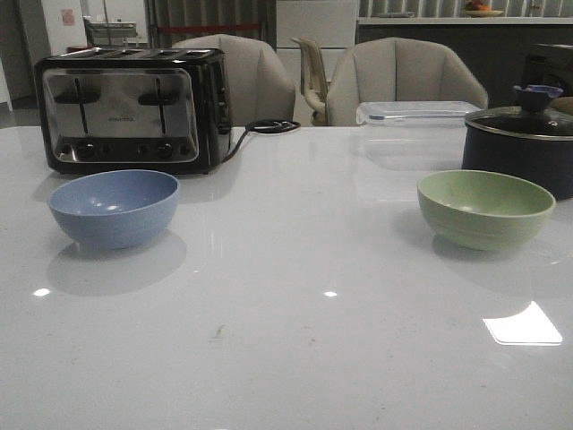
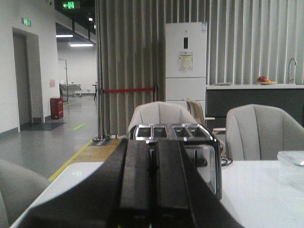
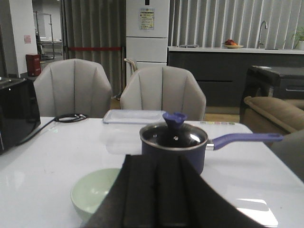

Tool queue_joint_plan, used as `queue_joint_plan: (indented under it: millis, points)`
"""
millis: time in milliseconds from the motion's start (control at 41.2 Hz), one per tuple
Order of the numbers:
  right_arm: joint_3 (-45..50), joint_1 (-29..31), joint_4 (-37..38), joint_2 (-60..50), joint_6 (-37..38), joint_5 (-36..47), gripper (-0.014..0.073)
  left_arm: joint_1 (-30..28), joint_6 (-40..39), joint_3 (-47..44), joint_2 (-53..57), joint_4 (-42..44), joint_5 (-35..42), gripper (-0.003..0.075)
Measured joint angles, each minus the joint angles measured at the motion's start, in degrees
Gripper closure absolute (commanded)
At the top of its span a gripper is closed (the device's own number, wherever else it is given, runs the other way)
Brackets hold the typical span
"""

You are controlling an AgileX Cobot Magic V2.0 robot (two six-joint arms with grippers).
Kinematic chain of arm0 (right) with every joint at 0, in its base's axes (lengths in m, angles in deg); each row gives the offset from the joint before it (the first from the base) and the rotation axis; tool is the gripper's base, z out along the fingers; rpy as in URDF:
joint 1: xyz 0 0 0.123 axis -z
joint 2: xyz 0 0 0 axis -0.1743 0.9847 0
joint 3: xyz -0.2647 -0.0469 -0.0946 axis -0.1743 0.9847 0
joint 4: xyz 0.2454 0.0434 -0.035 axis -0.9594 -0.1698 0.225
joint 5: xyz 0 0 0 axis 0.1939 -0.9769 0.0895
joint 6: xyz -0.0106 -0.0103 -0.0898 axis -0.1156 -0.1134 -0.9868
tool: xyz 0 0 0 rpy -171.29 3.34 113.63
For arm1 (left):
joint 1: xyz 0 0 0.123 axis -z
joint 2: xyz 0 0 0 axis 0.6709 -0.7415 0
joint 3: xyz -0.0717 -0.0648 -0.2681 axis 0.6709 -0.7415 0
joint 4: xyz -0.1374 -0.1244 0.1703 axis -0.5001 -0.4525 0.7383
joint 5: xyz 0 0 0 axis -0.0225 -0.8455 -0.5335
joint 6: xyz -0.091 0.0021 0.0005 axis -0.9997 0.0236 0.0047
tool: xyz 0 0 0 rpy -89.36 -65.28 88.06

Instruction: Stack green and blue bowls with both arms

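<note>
On the white desk point(image 1: 295, 349), toward its left side: one blue bowl point(image 1: 114, 208), upright, hollow showing, nothing in it. Toward the right side, well apart from the first: one green bowl point(image 1: 485, 208), likewise upright and unfilled. The two are unstacked, with open desk surface between them.

Left end effector point(image 2: 153, 183): seen only in its own wrist view, held level and pointing across the desk at the toaster; two dark fingers point(image 2: 135, 180) nearly closed, a narrow gap between them. Right end effector point(image 3: 159, 192): seen only in its wrist view, held level above the near rim of the green bowl point(image 3: 92, 192); fingers point(image 3: 140, 192) likewise nearly closed. It does not touch the bowl. Neither arm appears in the front view.

Behind the blue bowl: one chrome and black toaster point(image 1: 130, 109), four slots, black cord point(image 1: 264, 128) trailing to its right. Behind the green bowl, close to it: one dark lidded pot point(image 1: 524, 143), glass lid, purple knob, long purple handle point(image 3: 247, 138). Between toaster and pot, at the far edge: one clear flat container point(image 1: 416, 112). Beyond the desk: grey chairs point(image 1: 407, 79).
</note>
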Motion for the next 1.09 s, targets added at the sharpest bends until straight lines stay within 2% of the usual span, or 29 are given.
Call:
queue_joint_plan:
  millis: [194,461,752,970,1091]
  points:
    - [-15.26,0.00,0.00,6.76,0.00,-10.92,0.0548,0.00,0.00,12.79,-6.04,0.12,-6.31,0.0621]
    - [-28.97,0.00,-0.11,19.66,0.00,-23.48,0.0548,0.00,0.00,26.62,-18.28,0.12,-17.19,0.0621]
    - [-30.86,0.00,-0.98,31.24,0.00,-35.00,0.0548,0.00,0.00,28.22,-28.06,0.20,-28.82,0.0621]
    - [-30.86,0.00,-0.98,37.53,0.00,-39.66,0.0548,0.00,0.00,27.66,-32.37,0.20,-35.63,0.0621]
    - [-30.86,0.00,-0.98,40.18,0.00,-40.70,0.0548,0.00,0.00,27.52,-33.82,0.20,-36.78,0.0621]
